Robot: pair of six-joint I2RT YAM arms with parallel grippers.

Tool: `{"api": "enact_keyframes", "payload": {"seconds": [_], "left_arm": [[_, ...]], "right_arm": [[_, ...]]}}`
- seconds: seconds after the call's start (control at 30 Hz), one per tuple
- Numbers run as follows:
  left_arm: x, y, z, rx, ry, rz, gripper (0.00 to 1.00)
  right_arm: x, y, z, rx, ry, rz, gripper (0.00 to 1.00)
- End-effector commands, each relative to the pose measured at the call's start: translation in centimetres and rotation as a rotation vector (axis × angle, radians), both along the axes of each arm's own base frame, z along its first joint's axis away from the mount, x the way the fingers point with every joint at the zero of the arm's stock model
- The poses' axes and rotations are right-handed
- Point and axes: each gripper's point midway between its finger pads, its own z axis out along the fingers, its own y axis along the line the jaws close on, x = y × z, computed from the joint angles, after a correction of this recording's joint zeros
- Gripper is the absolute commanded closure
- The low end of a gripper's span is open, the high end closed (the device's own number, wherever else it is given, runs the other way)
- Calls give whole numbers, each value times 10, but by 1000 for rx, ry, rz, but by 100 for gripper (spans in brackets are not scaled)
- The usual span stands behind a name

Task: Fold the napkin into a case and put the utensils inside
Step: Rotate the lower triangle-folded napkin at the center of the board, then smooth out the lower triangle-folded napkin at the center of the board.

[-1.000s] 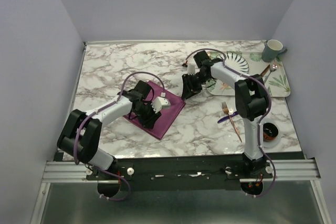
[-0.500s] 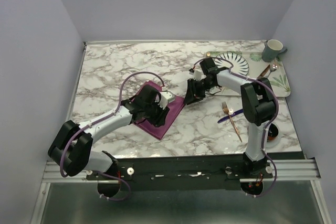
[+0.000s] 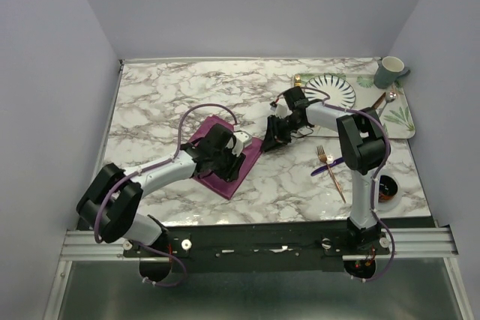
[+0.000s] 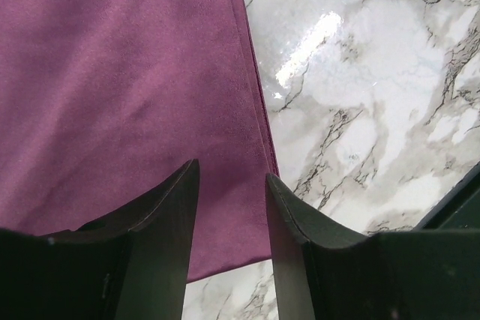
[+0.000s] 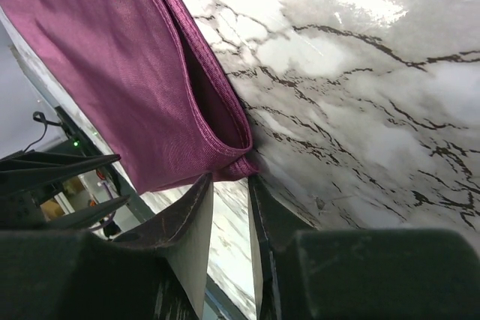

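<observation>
L gripper (image 4: 231, 181): jaws approx. half apart over edge of folded napkin (image 4: 112, 73) on marble tabletop (image 4: 390, 73), nothing held. R gripper (image 5: 229, 185): jaws near-closed at napkin corner; grip unconfirmed.

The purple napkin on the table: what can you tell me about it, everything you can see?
The napkin is a matte plum-purple cloth, plainly woven, folded into layers whose stacked edges show along its side. It lies flat and skewed on the marble table, between the two arms. The left gripper is poised low over its edge, jaws apart. The right gripper sits at its right corner, jaws narrowly apart; whether they touch the cloth is unclear.
</observation>
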Motion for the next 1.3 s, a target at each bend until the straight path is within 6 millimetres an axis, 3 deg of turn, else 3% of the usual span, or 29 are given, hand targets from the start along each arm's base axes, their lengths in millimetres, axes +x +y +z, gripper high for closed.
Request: {"api": "enact_keyframes", "payload": {"seconds": [0.0,0.17,0.43,0.6,1.27], "left_arm": [[10,-9,4,10,-25,14,48],[9,-11,-3,37,-7,13,47],[8,-18,-5,63,-18,3,49],[5,-19,-9,86,-9,-12,53],[-14,-12,-16,139,8,-73,82]], "right_arm": [[1,-4,-15,-26,14,-14,69],[0,-6,-20,-38,21,-17,74],[-1,-6,-24,-50,27,-24,93],[0,-7,-26,-54,32,-29,99],[0,-7,-29,-59,38,-35,99]]}}
